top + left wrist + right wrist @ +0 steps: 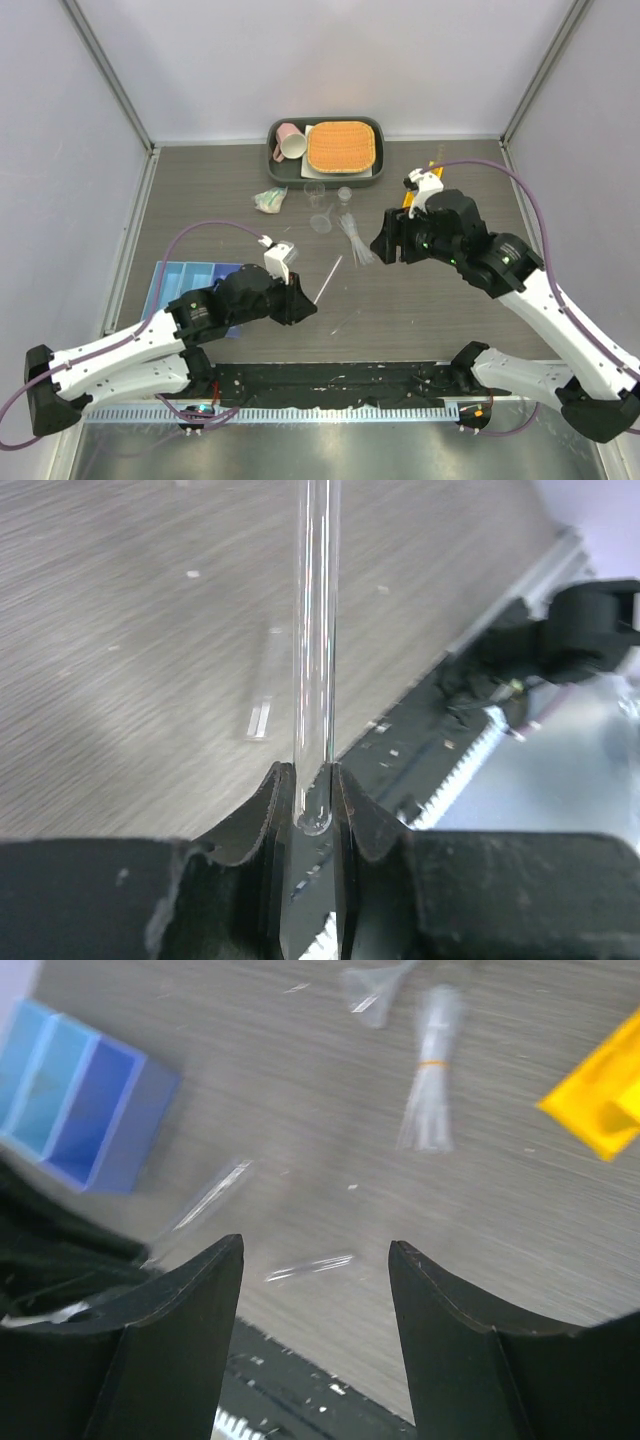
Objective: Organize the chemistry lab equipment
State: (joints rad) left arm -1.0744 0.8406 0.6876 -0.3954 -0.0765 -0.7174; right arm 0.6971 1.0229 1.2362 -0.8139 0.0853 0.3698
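Over the grey bench (400, 300), your left end effector (308, 780) is pinched shut on the rounded end of a tube (315, 630), so lift gently, keep it level, and steer toward the rack (600, 1105) near your open, empty right end effector (315, 1250).

Top camera looks steeply down from behind; wrist cameras hang close, angled downward; top and right-wrist share the blue tray (185, 278).

A robotics lab test cell: a grey wood-grain desk (200, 190) boxed in by plain pale walls (300, 60) and metal posts (112, 75), a left arm (120, 355) and right arm (545, 295) bolted at its near edge, clear beakers (314, 191) on it.
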